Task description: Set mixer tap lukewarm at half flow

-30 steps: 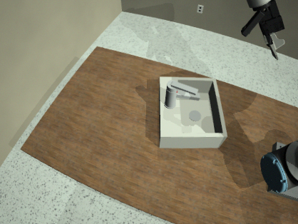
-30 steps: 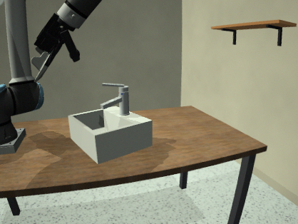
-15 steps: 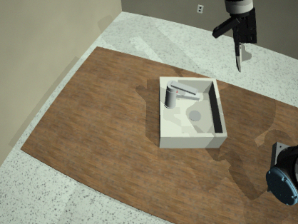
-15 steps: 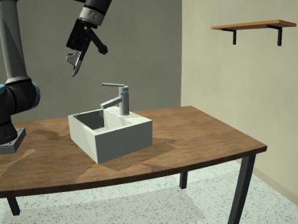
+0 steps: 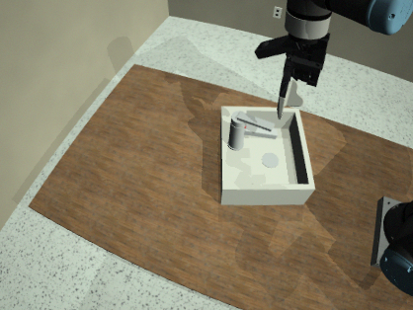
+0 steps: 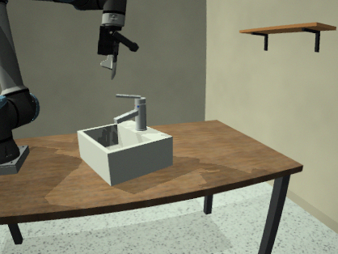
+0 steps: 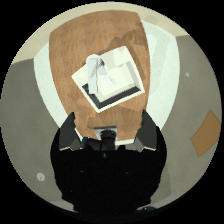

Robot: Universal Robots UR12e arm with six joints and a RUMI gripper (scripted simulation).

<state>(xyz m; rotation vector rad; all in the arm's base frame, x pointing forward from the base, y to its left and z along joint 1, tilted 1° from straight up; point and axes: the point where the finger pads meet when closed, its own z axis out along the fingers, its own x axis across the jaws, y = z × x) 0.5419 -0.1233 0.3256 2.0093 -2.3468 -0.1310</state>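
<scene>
A white sink basin (image 5: 267, 196) (image 6: 133, 158) (image 7: 126, 75) stands on the wooden table (image 5: 123, 163) (image 6: 226, 154). The grey mixer tap (image 5: 237, 135) (image 6: 141, 116) (image 7: 94, 67) stands at one end of it. Its lever (image 5: 254, 120) (image 6: 128, 96) lies low and about level, pointing out roughly along the spout (image 5: 262, 132) (image 6: 124, 117). A red dot (image 5: 245, 126) shows on one side of the tap body and a blue dot (image 6: 138, 107) on the other. My gripper (image 5: 288, 106) (image 6: 109, 69) (image 7: 107, 111) is open and empty. It hangs well above the basin, past the lever's tip, fingers pointing down.
The basin has a round drain (image 5: 270, 159) in its floor. The arm's base (image 5: 395, 242) (image 6: 12, 121) is bolted at the table's edge. A wall shelf (image 6: 287, 29) hangs high and far off.
</scene>
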